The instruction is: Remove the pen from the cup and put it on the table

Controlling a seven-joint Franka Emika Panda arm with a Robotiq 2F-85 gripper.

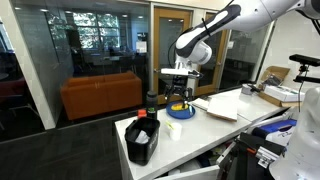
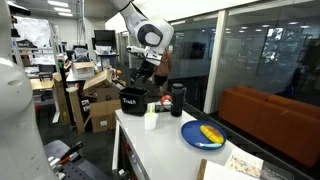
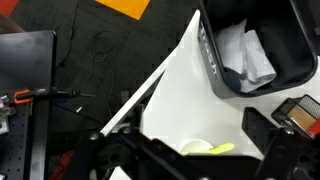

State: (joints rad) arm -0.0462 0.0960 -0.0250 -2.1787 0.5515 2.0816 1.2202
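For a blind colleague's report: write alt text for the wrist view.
The gripper, jaws apart, hangs above a small white cup holding a yellow-green pen near a corner of the white table. A black bin with crumpled white paper sits upper right.

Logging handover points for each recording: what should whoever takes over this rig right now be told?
Gripper: open and empty, hanging above the cup, not touching it.
Cup: upright on the table, close to the black bin.
Pen: in the cup; its yellow-green end shows at the rim in the wrist view.
Done: nothing yet, pen not grasped.
Left: lower, close on the pen, lift it out, lay it on a bare part of the table.
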